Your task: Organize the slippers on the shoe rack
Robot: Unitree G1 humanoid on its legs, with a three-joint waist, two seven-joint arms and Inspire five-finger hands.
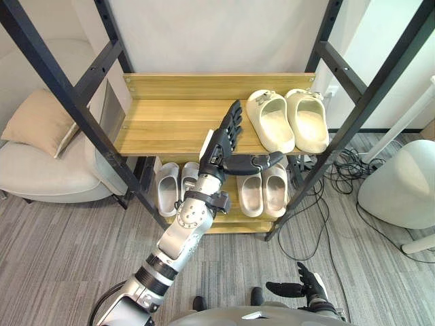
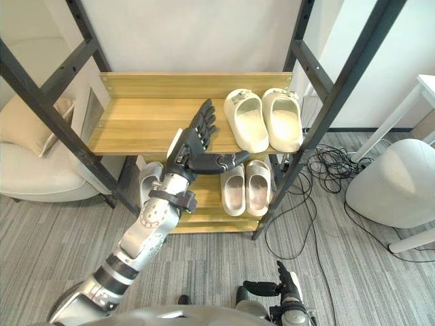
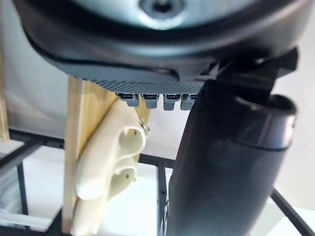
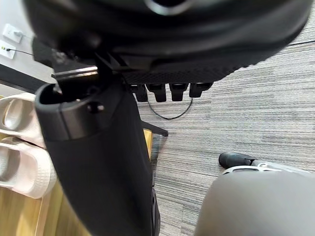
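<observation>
A pair of cream slippers (image 1: 288,119) lies side by side on the right half of the rack's top wooden shelf (image 1: 170,125); the pair also shows as cream slippers (image 3: 110,172) past the left hand. My left hand (image 1: 228,139) hovers open over the shelf just left of that pair, fingers straight, thumb stretched toward the slippers, holding nothing. On the lower shelf sit a pinkish-beige pair (image 1: 264,191) and a pale grey pair (image 1: 173,183). My right hand (image 1: 299,285) hangs low over the floor, open and idle.
Black metal frame posts (image 1: 61,85) stand either side of the rack. A beige armchair with a cushion (image 1: 41,122) is at the left. A white rounded seat (image 1: 401,180) and tangled cables (image 1: 340,170) lie on the carpet at the right.
</observation>
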